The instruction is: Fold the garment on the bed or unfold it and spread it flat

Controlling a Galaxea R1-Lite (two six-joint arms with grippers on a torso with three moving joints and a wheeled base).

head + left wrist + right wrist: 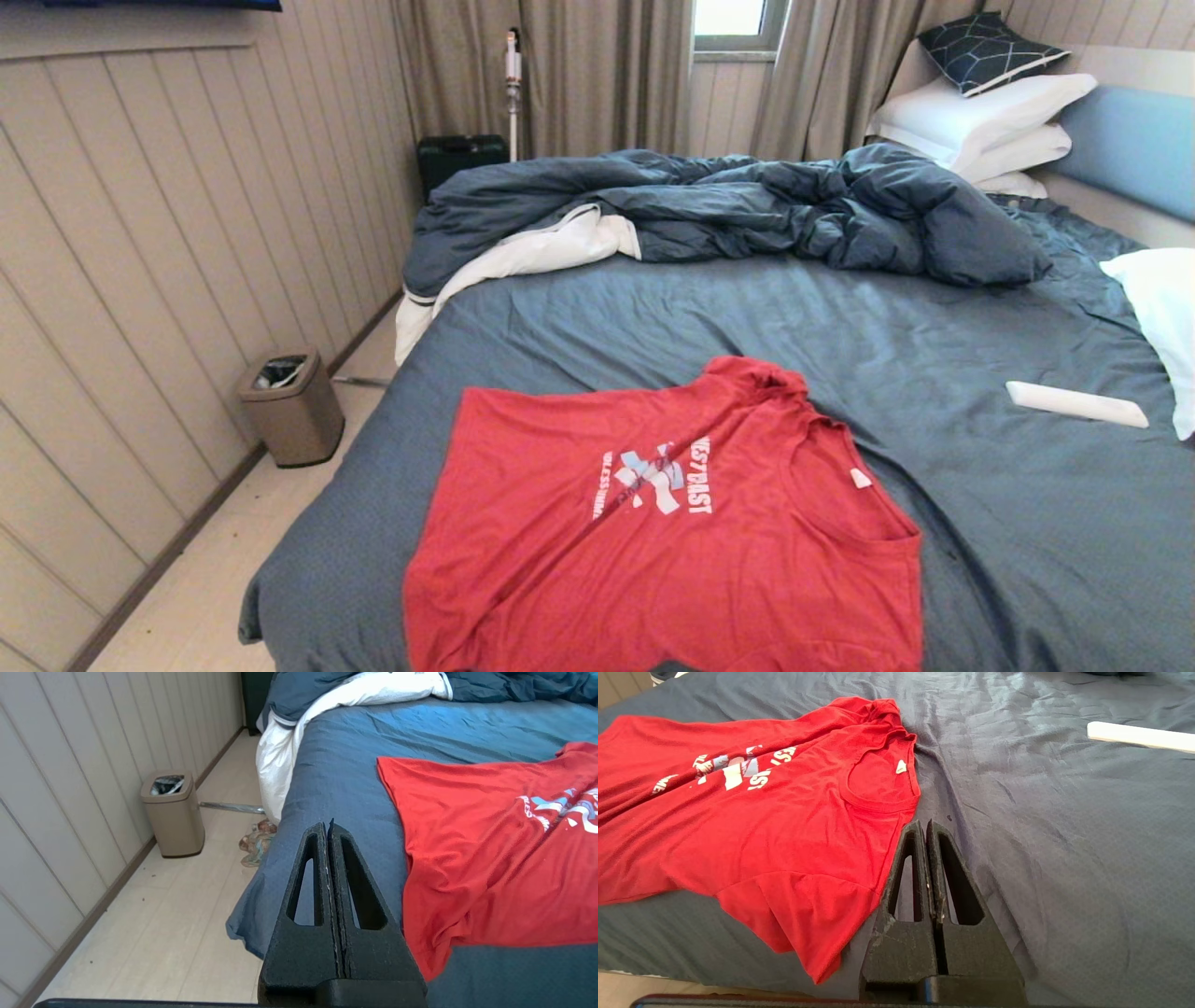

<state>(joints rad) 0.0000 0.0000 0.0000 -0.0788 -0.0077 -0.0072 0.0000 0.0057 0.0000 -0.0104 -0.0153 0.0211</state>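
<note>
Red garment (653,551) lying print-up and mostly spread near the front edge of the bed (980,523), collar toward the headboard side, hem toward the left edge; far sleeve bunched, a diagonal crease across the chest. Left gripper (329,830), fingers pressed together and empty, hovers off the front-left corner; right gripper (923,828), likewise closed on nothing, hangs just beside the near shoulder. Thin, limp knit: probably light, drapes and drags on the sheet; best pinched at shoulder seams or hem corners
</note>
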